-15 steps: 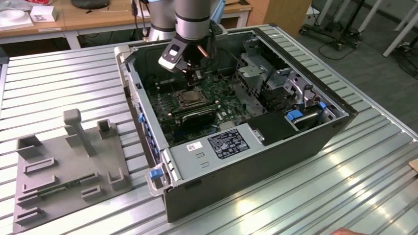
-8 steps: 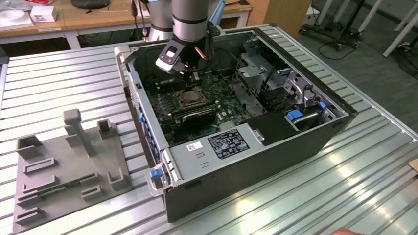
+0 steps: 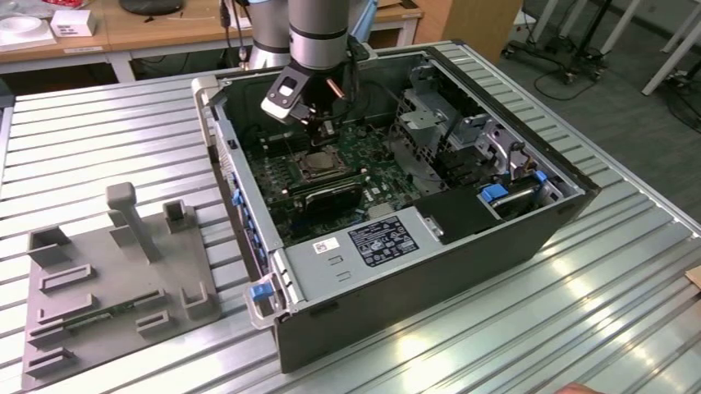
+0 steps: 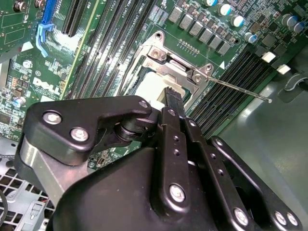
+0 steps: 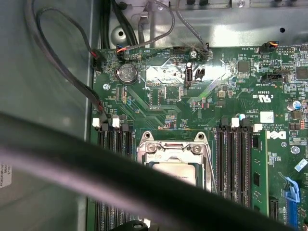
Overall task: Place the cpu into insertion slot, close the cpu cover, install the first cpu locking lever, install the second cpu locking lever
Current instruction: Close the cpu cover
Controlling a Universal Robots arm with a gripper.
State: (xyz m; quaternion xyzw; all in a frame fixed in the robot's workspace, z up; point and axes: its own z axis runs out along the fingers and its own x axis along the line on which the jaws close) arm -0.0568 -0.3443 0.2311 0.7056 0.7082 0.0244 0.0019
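**Black gripper (image 4: pixel 172 94) down at the seated cpu (image 4: pixel 153 89), one lever loose**

Black and narrow, the gripper reaches down into the open computer case (image 3: pixel 438 271), its tip right at the edge of the cpu. It looks closed, or very nearly so, with nothing held between. That suits pressing rather than carrying.

The one cpu lies flat in the insertion slot (image 3: pixel 318 160), pale face up. The single cpu cover (image 4: pixel 178 67) appears lowered around it, so the chip shows through the window. Two screws (image 4: pixel 197 77) pin the cover's hinge end.

One thin locking lever (image 4: pixel 240 90) juts away from the socket over the memory slots (image 4: pixel 120 43); I judge it unlatched. Two banks of these long black slots flank the socket on the green motherboard (image 5: pixel 168 101), which also bears one coin cell (image 5: pixel 127 73).

The case lies on its side on the ribbed metal table (image 3: pixel 88 139) with its open face up, presumably so the arm can come in from above. At the exterior view's left sits one grey fixture plate (image 3: pixel 110 279), well apart from the case.
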